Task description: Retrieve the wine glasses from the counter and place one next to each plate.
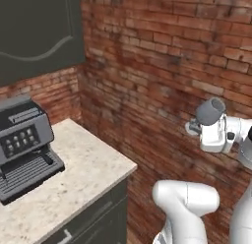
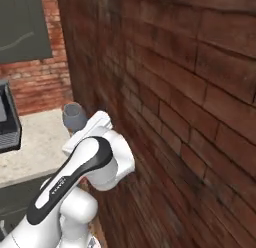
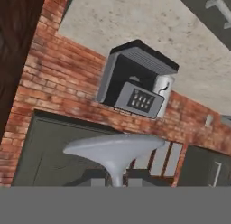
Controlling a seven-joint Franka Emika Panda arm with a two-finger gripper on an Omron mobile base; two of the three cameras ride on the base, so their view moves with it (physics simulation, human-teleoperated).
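Note:
My gripper is shut on a grey smoky wine glass, held in the air to the right of the counter and close to the brick wall. In the right base view the glass's bowl sticks up above the white hand, with the gripper just beneath it. The hand view is rolled over; the glass's round foot and stem rise from between my fingertips, the gripper shut on the stem. The other wine glass and both plates are out of view.
A grey coffee machine stands on the beige counter by the back wall, also seen as the coffee machine. A brick wall runs close along the arm's right side. Dark cabinet doors sit under the worktop.

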